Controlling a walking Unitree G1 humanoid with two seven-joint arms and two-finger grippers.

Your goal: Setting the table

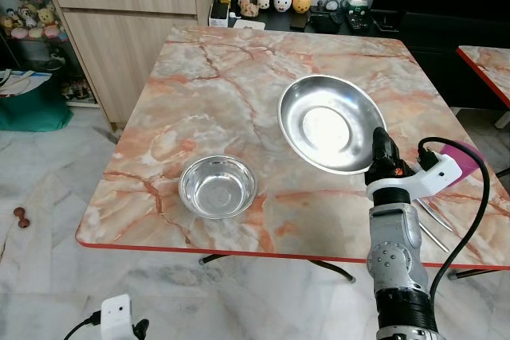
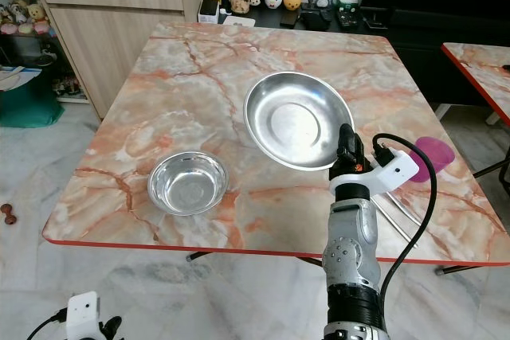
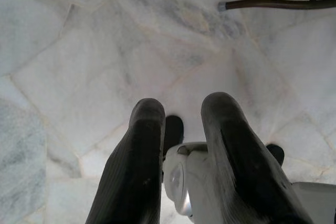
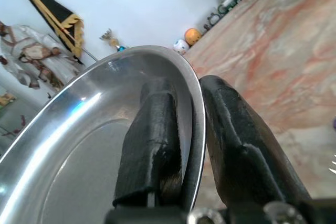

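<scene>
Down low by the floor [image 3: 79,51] our left gripper [image 3: 181,129] hangs, its two fingers a little apart with nothing between them. Left of our right gripper [image 1: 378,151] a small steel bowl [image 1: 217,186] sits on the marble table [image 1: 199,85]. Our right gripper pinches the right rim of the big steel plate [image 1: 327,123], one finger inside, one outside, and the plate is tipped up.

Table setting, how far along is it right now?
Done: a small steel bowl sits on the marble table. In hand: the right gripper pinches the rim of the large steel plate, held tilted above the table. Left: setting the plate down. The left gripper hangs idle.
</scene>
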